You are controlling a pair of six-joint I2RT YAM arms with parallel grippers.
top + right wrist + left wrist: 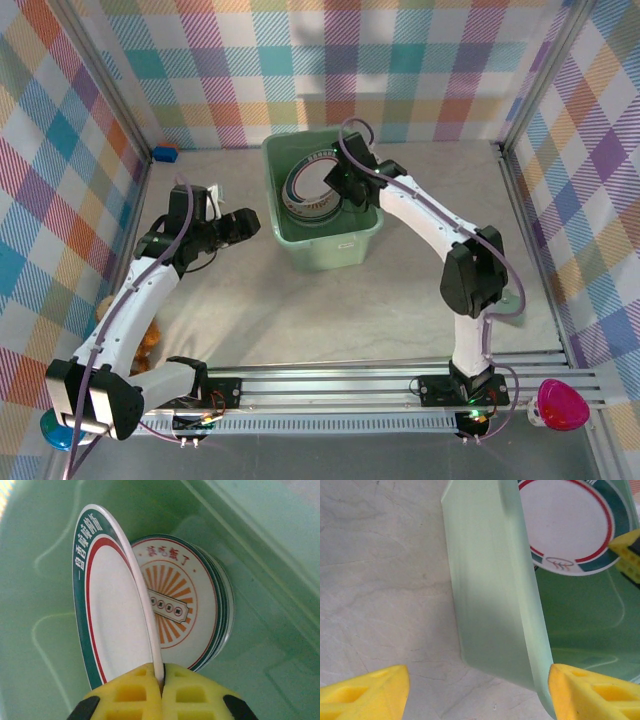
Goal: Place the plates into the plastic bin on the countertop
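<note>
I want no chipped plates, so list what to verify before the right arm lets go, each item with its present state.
1. Right gripper shut on the plate at its rim: ok.
2. Plate inside the bin: ok.
3. Plate flat on the stack of plates: not ok, it stands on edge, leaning.
4. Left gripper open and empty: ok.
5. Left gripper apart from the bin's wall: cannot tell.
6. Bin upright on the countertop: ok.
</note>
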